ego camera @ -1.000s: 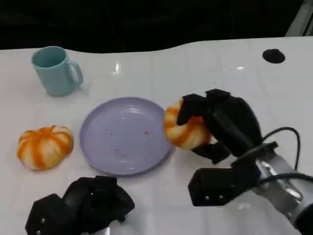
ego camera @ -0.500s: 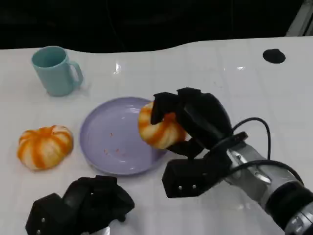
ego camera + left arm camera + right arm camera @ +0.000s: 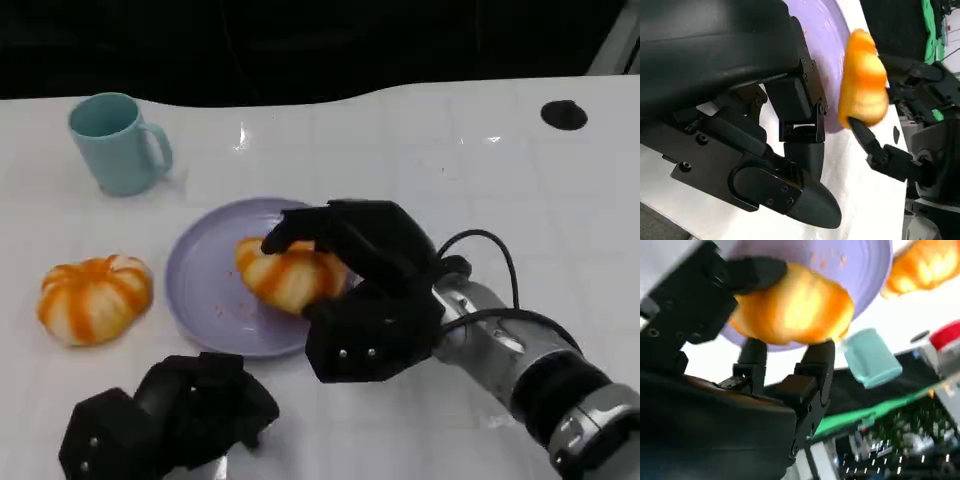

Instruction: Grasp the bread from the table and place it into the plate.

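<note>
Bread (image 3: 285,278) is being let go by the right hand (image 3: 365,290) over the right half of the plate (image 3: 205,290); whether its underside touches the plate cannot be told. It is a round, lobed bun, glossy, striped orange and cream like a small pumpkin. Black fingers (image 3: 300,228) arch over its top, and in the right wrist view fingers (image 3: 752,275) are opening around it, with the bread (image 3: 795,307) bright against the plate (image 3: 860,265) behind. The left wrist view shows the bread (image 3: 862,82) beside the plate's rim (image 3: 837,30), a black fingertip of the right hand (image 3: 890,155) pressed under it.

The plate is shallow, round and lavender, smooth, with a few reddish crumbs scattered on it. A second bun (image 3: 93,298) of the same shape and stripes lies on the counter (image 3: 450,170) just left of the plate, apart from its rim. A pale teal mug (image 3: 115,142) with a handle on its right stands upright near the back left.

The left hand (image 3: 165,420) rests low at the front edge, its black fingers curled in on nothing. The right forearm is silver with black bands and a looped black cable.

The counter is white and glossy, catching small light spots, with a dark round hole (image 3: 564,114) at the back right. Beyond its curved far edge the room is dark.
</note>
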Robot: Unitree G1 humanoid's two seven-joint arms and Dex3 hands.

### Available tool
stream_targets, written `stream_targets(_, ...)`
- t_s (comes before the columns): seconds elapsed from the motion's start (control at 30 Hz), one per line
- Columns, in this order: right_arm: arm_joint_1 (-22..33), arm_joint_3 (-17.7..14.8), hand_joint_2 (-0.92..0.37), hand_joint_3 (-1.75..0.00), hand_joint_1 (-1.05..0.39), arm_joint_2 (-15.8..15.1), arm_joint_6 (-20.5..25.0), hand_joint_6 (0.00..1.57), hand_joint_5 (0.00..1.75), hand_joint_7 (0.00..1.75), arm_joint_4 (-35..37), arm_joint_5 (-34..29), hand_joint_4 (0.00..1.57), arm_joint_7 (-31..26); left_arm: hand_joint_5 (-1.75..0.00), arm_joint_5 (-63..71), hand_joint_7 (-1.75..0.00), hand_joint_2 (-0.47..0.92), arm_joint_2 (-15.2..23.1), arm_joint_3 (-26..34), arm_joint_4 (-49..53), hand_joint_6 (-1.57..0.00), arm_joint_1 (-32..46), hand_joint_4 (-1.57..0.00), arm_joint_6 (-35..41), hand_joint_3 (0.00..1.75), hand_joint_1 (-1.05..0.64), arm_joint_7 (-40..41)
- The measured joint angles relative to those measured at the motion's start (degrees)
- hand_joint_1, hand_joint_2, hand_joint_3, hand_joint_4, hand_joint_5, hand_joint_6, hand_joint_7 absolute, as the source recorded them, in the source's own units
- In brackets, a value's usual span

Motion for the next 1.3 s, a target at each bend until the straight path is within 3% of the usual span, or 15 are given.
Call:
stream_targets(0.23,0.0,1.6,-0.92,-0.17,-0.63,-2.0,1.9,0.18,0.23,0.0,-4.3,-1.1,0.0,4.5,-1.54,0.0,-0.79,0.86,0.0,0.0,0.4,-1.26,-0.2,-0.89,-0.5,0.0,-1.05,0.0)
stream_targets(0.7,6.5,1.0,-0.92,-0.17,-0.7,-7.7,2.5,0.19,0.27,0.02,-18.3,0.2,0.04,12.1,-1.56,0.0,-0.8,0.86,-0.1,-0.3,0.4,-1.25,-0.1,-0.86,-0.6,0.0,-1.05,0.0)
stream_targets(0.8,9.2,-0.3,-0.92,-0.1,-0.61,-9.8,1.1,0.27,0.42,0.05,-22.7,1.3,0.07,12.2,-1.55,-0.1,-0.8,0.86,-0.1,-0.3,0.3,-1.26,-0.1,-0.86,-0.5,0.0,-1.04,0.0)
stream_targets(1.03,19.3,-4.7,-0.87,-0.01,-0.4,-16.6,-4.6,0.46,0.54,0.11,-34.4,4.3,0.25,12.1,-1.55,-0.1,-0.81,0.86,-0.1,-0.5,-0.6,-1.25,0.2,-0.86,0.1,0.0,-1.03,0.0)
stream_targets(1.3,29.0,-10.6,-0.89,-0.02,-0.25,-20.5,-15.7,0.8,0.62,0.17,-40.5,7.3,0.67,8.1,-1.55,0.0,-0.81,0.86,-0.1,-0.9,-2.8,-1.27,1.1,-0.86,1.3,0.0,-1.03,0.0)
